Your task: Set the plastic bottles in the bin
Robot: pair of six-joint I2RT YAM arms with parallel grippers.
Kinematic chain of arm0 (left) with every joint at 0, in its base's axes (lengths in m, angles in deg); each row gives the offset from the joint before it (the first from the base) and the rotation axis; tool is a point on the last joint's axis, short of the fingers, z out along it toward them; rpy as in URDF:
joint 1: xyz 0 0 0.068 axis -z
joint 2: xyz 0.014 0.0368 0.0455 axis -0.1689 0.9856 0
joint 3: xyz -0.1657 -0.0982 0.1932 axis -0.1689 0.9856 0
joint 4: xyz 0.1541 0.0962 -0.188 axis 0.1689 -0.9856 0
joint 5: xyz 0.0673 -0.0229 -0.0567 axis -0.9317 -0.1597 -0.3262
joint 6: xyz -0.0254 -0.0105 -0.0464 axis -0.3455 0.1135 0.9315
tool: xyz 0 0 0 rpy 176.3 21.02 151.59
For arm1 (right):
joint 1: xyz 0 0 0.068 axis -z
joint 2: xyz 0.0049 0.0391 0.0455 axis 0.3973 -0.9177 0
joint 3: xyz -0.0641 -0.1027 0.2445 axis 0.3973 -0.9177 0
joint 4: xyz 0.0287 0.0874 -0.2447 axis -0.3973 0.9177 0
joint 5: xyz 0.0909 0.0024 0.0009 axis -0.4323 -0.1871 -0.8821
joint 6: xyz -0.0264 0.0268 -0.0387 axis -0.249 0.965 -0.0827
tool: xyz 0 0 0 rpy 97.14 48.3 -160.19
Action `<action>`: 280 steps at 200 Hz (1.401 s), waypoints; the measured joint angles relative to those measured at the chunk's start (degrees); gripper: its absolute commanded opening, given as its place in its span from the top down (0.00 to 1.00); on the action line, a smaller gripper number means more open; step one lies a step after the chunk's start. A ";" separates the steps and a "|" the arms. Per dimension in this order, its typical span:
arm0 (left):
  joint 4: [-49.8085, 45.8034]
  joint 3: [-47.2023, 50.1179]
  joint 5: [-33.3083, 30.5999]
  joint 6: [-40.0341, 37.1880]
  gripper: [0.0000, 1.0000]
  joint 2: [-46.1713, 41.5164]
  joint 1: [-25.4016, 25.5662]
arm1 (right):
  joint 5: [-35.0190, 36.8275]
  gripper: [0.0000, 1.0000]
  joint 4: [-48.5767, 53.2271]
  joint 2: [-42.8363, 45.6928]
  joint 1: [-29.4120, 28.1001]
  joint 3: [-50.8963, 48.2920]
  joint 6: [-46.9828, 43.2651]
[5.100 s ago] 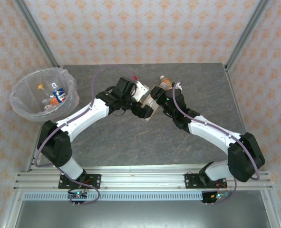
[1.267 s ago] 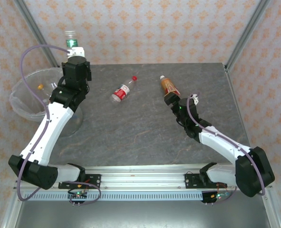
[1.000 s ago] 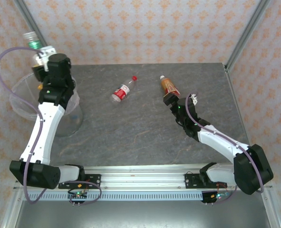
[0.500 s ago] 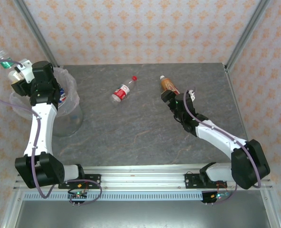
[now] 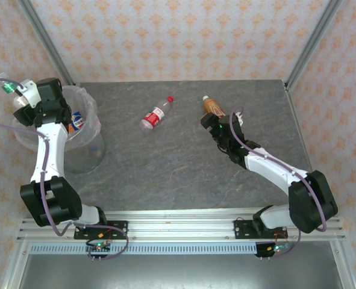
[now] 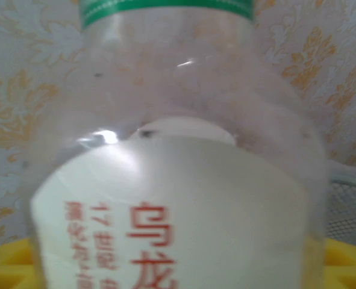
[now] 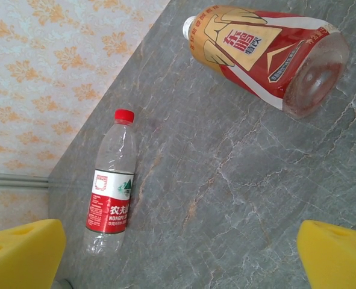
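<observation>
My left gripper (image 5: 21, 97) is opening around a clear bottle with a green cap (image 5: 9, 88), held high by the far left rim of the bin (image 5: 84, 153). In the left wrist view its white label (image 6: 184, 211) fills the frame, with yellow pads (image 6: 346, 265) at the bottom corners. A blue-labelled bottle (image 5: 76, 119) lies inside the bin. A red-capped, red-labelled bottle (image 5: 155, 114) (image 7: 111, 192) lies on the table. My right gripper (image 5: 217, 123) (image 7: 181, 259) is open just short of the base of a lying brown-orange bottle (image 5: 212, 106) (image 7: 268, 51).
Grey marbled table (image 5: 184, 168) with patterned walls behind and at both sides. Metal frame posts (image 5: 313, 42) stand at the back corners. The bin stands on the table at its left edge.
My left arm has swung from the table's middle over to the bin with the green-capped bottle, ending at its far left rim. The right gripper has crept closer to the brown-orange bottle.
</observation>
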 measured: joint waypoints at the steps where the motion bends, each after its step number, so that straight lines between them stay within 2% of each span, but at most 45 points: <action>1: -0.20 -0.28 -0.07 0.35 0.16 0.11 0.00 | 0.00 0.01 0.02 0.00 0.00 0.00 0.00; 15: -1.95 -2.75 -0.46 1.57 0.07 0.70 0.00 | 0.00 0.01 0.28 0.00 0.00 0.00 0.00; 46: -4.70 -5.57 -0.94 3.13 0.00 0.68 0.39 | 0.02 0.01 0.90 0.00 0.00 0.02 -0.02; 103: -8.63 -6.88 -0.11 4.55 0.00 0.70 4.61 | -0.09 0.01 1.25 -0.04 0.00 0.79 -0.52; 158: -9.29 -7.32 8.59 7.32 0.00 -1.57 8.39 | 0.94 0.01 4.15 -1.03 0.00 3.30 -3.89; 212: -9.16 -6.03 18.56 10.67 0.00 -8.11 11.26 | 3.02 0.01 8.66 -2.99 2.43 6.47 -17.57; 250: -8.74 -1.57 24.09 12.20 0.00 -12.35 11.26 | -1.38 0.01 13.57 -8.24 8.70 12.44 -29.90; 274: -8.81 -0.02 25.33 13.22 0.00 -14.05 11.26 | -3.39 0.01 17.07 -13.27 10.32 16.96 -37.07; 280: -8.07 0.74 26.47 13.51 0.00 -14.69 11.21 | -3.91 0.01 20.76 -15.02 10.80 19.34 -39.36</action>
